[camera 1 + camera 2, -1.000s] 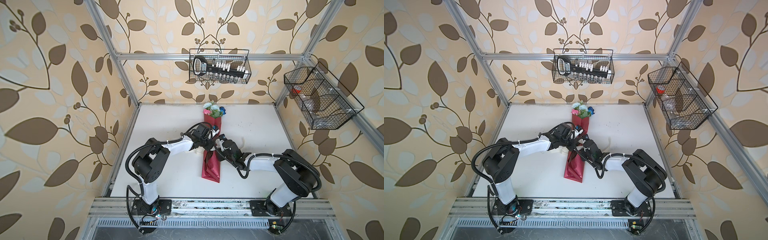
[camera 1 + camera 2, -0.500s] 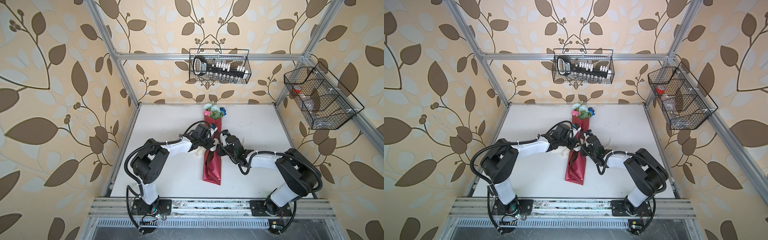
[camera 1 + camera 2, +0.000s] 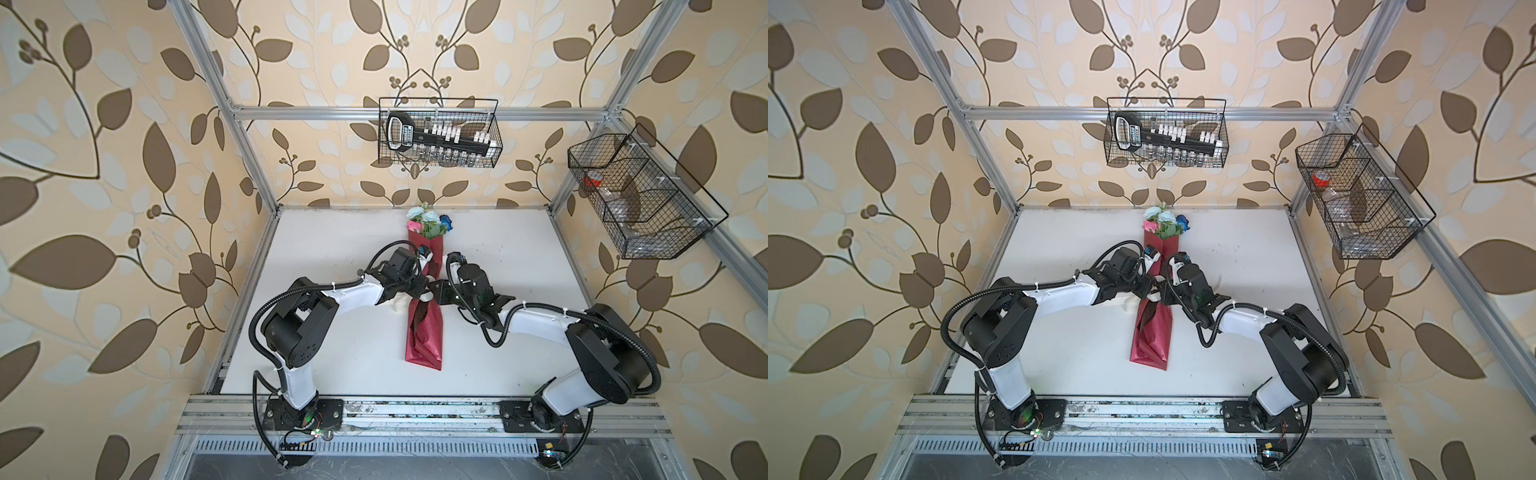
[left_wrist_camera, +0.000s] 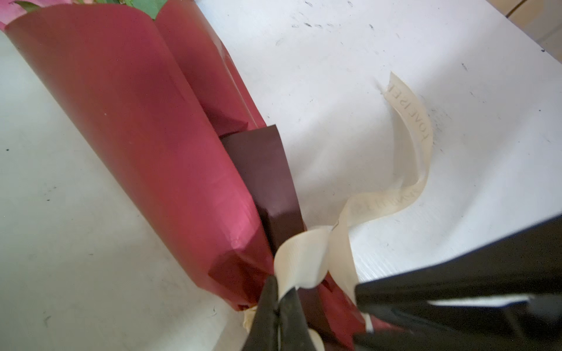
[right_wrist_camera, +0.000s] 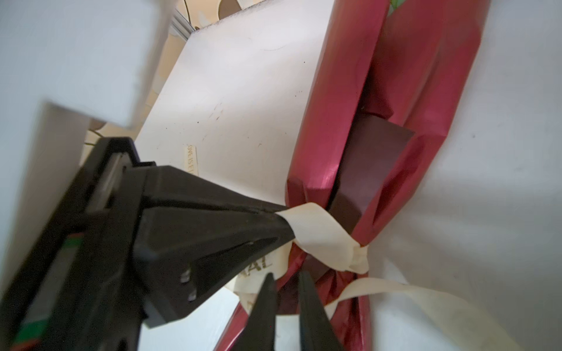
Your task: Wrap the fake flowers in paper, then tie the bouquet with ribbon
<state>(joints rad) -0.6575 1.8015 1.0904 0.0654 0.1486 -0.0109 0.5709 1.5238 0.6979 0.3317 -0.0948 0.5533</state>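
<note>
I was working in a robot test cell dressed up like a home, not a real room. A bare aluminium frame (image 3: 316, 111) boxed me in, with leaf-patterned wallpaper (image 3: 124, 187) covering the walls behind its bars. My left arm (image 3: 353, 297) and right arm (image 3: 536, 322) were bolted to a metal rail (image 3: 415, 409) along the front of a scuffed white tabletop (image 3: 519, 249). Black wire baskets hung on the back wall (image 3: 440, 99) and the side wall (image 3: 665, 237).

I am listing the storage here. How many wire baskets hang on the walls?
2. The back-wall basket hangs at the middle of the far wall; the side-wall basket hangs on the right wall. No other shows.
</note>
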